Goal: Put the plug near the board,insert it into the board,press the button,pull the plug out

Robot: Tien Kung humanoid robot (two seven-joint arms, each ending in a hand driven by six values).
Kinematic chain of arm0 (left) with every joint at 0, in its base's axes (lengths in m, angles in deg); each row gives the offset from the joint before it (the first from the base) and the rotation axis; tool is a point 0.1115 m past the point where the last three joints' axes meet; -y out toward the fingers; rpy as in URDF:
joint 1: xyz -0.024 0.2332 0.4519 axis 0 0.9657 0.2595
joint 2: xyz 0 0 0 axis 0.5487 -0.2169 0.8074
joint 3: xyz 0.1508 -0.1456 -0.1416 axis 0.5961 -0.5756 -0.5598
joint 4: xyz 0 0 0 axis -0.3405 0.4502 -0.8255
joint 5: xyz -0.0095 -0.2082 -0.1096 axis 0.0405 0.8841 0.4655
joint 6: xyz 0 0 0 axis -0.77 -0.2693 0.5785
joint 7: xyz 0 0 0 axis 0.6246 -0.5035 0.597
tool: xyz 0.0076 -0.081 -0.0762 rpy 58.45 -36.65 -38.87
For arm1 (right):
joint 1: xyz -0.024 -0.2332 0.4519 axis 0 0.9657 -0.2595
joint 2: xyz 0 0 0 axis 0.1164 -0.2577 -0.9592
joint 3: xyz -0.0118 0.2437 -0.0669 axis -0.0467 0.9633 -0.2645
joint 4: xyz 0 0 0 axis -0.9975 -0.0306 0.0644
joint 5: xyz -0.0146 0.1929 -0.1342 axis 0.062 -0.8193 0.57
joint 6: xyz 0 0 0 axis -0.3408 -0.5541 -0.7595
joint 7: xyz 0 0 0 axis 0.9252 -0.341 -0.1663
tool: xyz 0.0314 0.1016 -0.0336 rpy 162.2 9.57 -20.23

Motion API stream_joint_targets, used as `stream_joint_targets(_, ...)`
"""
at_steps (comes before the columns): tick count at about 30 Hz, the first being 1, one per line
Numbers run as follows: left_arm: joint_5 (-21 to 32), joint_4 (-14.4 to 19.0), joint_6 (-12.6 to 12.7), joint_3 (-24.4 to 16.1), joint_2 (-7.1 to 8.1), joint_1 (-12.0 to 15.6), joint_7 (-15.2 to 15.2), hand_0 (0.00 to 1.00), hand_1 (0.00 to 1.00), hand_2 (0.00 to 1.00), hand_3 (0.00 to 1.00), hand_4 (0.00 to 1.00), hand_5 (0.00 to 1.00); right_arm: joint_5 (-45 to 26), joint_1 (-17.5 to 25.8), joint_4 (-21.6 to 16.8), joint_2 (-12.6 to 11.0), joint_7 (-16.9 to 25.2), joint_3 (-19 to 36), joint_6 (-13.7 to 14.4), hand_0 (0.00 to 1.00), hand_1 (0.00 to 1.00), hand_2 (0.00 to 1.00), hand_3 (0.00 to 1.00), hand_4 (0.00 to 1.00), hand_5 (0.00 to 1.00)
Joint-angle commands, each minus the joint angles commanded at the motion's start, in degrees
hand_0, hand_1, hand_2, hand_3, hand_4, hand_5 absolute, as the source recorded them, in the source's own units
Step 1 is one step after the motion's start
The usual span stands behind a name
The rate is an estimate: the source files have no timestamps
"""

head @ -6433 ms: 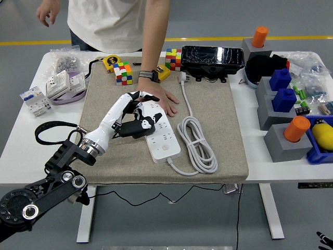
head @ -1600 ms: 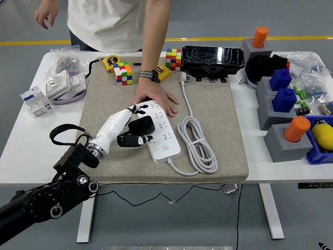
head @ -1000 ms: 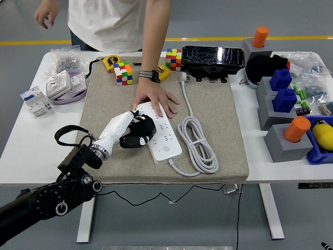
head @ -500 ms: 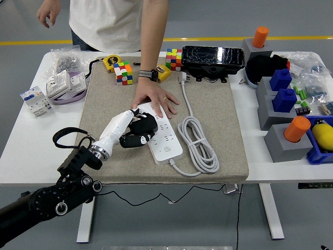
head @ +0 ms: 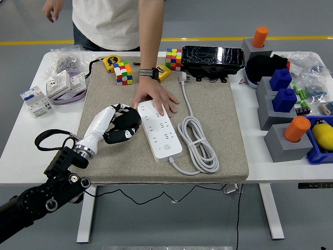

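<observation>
The white power strip (head: 158, 128) lies on the beige mat (head: 218, 120), its cord coiled to the right. A person's hand (head: 155, 97) presses down on the strip's far end. My left hand (head: 118, 125) holds the black plug (head: 125, 124) just left of the strip, clear of the sockets, fingers curled around it. The strip's round button (head: 167, 147) shows near its near end. My right hand is out of sight.
Colour cubes (head: 123, 72), a yellow tape measure (head: 111, 62) and a black box (head: 212, 57) sit along the mat's far edge. Grey blocks with blue and orange pegs (head: 284, 99) stand right. Switch parts (head: 57, 86) lie at far left.
My left hand has drawn back to the left with the black plug, away from the strip's sockets. The person's hand stays on the strip's far end.
</observation>
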Motion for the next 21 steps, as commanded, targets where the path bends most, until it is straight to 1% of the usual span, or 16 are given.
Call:
stream_joint_targets(3,-0.77,-0.73,-0.09,0.23,-0.01,0.28,0.39,0.445,0.442,0.467,0.550,0.585,0.045,0.02,-0.08,-0.05,0.04,0.00,-0.01,-0.01,0.527,0.623,0.602,0.546,0.881,0.405)
stream_joint_targets(4,-1.05,-0.94,-0.01,0.40,-0.03,0.30,0.48,0.678,0.661,0.574,0.575,0.677,0.080,0.00,-0.10,-0.04,0.06,-0.01,-0.01,-0.02,0.527,0.623,0.602,0.546,0.882,0.405)
stream_joint_targets(9,-2.61,-1.87,-0.53,0.64,-0.22,0.14,2.00,0.678,0.661,0.574,0.575,0.677,0.080,0.04,-0.16,-0.08,0.03,-0.02,0.04,0.00,0.527,0.623,0.602,0.546,0.882,0.405)
stream_joint_targets(10,-3.22,-1.94,-0.96,0.56,-0.21,0.19,2.93,0.779,0.782,0.741,0.625,0.786,0.149,0.04,-0.12,-0.09,0.00,-0.03,0.05,0.00,0.528,0.622,0.604,0.546,0.882,0.406)
stream_joint_targets(15,-4.50,-1.86,-1.57,0.04,-0.19,0.62,4.46,0.779,0.782,0.741,0.625,0.786,0.149,0.19,0.17,-0.06,-0.02,-0.07,0.38,0.00,0.528,0.622,0.604,0.546,0.882,0.406)
stream_joint_targets(16,-4.61,-1.69,-1.61,-0.14,-0.17,0.74,4.63,0.837,0.886,0.878,0.859,0.934,0.228,0.23,0.24,-0.07,-0.03,-0.07,0.47,0.00,0.528,0.622,0.604,0.546,0.881,0.404)
stream_joint_targets(21,-4.70,-0.28,-1.62,-1.20,0.07,1.42,4.56,0.837,0.886,0.878,0.859,0.934,0.228,0.48,0.64,-0.16,0.12,-0.04,1.14,-0.01,0.528,0.622,0.604,0.546,0.881,0.404)
